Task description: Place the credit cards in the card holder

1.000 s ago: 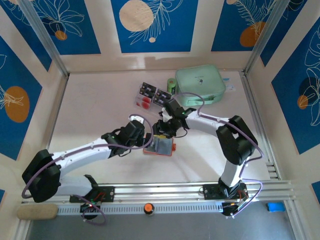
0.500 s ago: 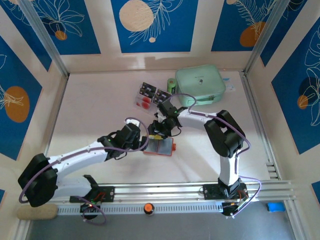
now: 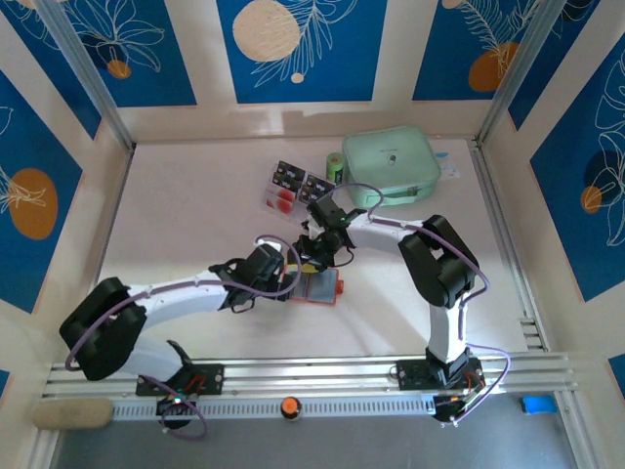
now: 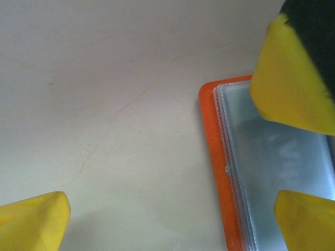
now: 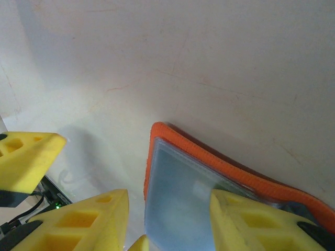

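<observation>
From my side of the table (image 3: pixel 195 225), the left gripper (image 3: pixel 284 280) comes first. Its jaws are spread as wide as they go and it sits low at the left edge of the card holder (image 3: pixel 322 290). On the left wrist feed its yellow fingertips (image 4: pixel 32 219) stand far apart, one over bare table and the other over the holder's clear inner pocket (image 4: pixel 277 162), and they are clamping nothing.

The holder lies opened flat near the middle of the table, orange rim up and grey sleeves showing. I can't see a card in any pocket.

Just beyond it, the right gripper (image 3: pixel 311 262) has come down on the holder's far-left corner with its jaws half apart. On the right wrist view the clear sleeve (image 5: pixel 178 193) runs between the pads (image 5: pixel 99 222). I cannot tell whether they are nipping it or only hovering over it, and I see no card in them.

Further back, the credit cards (image 3: pixel 286 177) lie side by side in a clear plastic tray, well apart from the holder and just beside the mint-green pouch (image 3: pixel 391 164).

My read is that the holder is open and being steadied, but no card is in it yet, so every pick and insertion is left to do
</observation>
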Available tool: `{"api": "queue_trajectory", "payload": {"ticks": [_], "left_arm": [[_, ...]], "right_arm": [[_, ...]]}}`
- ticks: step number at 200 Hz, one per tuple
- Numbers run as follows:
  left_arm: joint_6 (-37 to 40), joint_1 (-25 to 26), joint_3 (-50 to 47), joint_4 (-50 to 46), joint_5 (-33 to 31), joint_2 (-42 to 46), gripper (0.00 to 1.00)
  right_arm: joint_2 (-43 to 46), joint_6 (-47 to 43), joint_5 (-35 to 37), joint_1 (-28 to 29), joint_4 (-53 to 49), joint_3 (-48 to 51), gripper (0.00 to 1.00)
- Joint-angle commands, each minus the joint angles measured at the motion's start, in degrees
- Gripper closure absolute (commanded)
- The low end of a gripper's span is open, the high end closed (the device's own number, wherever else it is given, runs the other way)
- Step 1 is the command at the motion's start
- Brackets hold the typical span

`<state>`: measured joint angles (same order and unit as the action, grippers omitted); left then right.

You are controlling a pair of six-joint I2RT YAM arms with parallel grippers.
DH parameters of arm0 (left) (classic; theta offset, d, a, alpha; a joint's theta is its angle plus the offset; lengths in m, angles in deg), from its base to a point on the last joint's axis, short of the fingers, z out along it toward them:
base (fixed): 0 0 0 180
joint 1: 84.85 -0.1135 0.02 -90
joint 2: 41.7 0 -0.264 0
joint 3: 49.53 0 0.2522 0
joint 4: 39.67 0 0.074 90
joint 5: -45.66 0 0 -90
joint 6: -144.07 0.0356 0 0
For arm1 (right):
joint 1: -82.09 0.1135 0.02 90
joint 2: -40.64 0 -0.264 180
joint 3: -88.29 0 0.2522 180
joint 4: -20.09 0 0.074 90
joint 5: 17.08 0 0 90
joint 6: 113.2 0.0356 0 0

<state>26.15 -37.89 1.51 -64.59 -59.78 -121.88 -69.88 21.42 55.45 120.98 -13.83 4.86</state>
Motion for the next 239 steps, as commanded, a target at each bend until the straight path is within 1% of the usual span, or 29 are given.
{"api": "queue_trajectory", "payload": {"ticks": [1, 30, 67, 96, 114, 140, 174, 195, 209, 239], "left_arm": [[0.87, -0.48, -0.57, 0.77, -0.07, -0.91, 0.0], [0.42, -0.49, -1.61, 1.24, -0.29, -1.11, 0.0], [0.06, -0.5, -2.09, 1.5, -0.37, -1.73, 0.0], [-0.11, -0.54, -2.39, 1.71, -0.44, -2.08, 0.0], [-0.25, -0.48, -2.44, 1.86, -0.42, -2.04, 0.0], [-0.47, -0.51, -2.62, 1.76, -0.54, -1.75, 0.0], [-0.69, -0.53, -2.62, 1.85, -0.55, -1.64, 0.0], [-0.73, -0.48, -2.72, 1.85, -0.55, -1.64, 0.0], [-0.72, -0.46, -2.68, 1.81, -0.48, -1.63, 0.0], [-0.82, -0.54, -2.93, 1.6, -0.69, -1.34, 0.0]], "right_arm": [[0.77, 0.61, -1.77, -0.08, -1.05, -1.78, 0.55], [4.48, -1.03, -0.63, -1.72, -3.41, -3.01, 0.55], [9.72, -5.21, 4.13, -5.88, -8.63, -6.54, 0.55], [11.62, -9.62, 10.26, -9.18, -13.43, -11.36, 0.55], [11.22, -13.4, 15.05, -10.12, -16.41, -15.46, 0.55], [8.78, -19.25, 19.67, -10.59, -19.59, -21.26, 0.55], [2.71, -26.48, 20.48, -10.68, -23.91, -30.39, 0.57], [-1.21, -29.5, 20.61, -10.44, -25.98, -35.51, 0.61], [-3.99, -31.19, 21.76, -10.22, -27.71, -38.98, 0.63], [-9.62, -34.34, 24.83, -9.41, -31.12, -45.76, 0.64]]}}
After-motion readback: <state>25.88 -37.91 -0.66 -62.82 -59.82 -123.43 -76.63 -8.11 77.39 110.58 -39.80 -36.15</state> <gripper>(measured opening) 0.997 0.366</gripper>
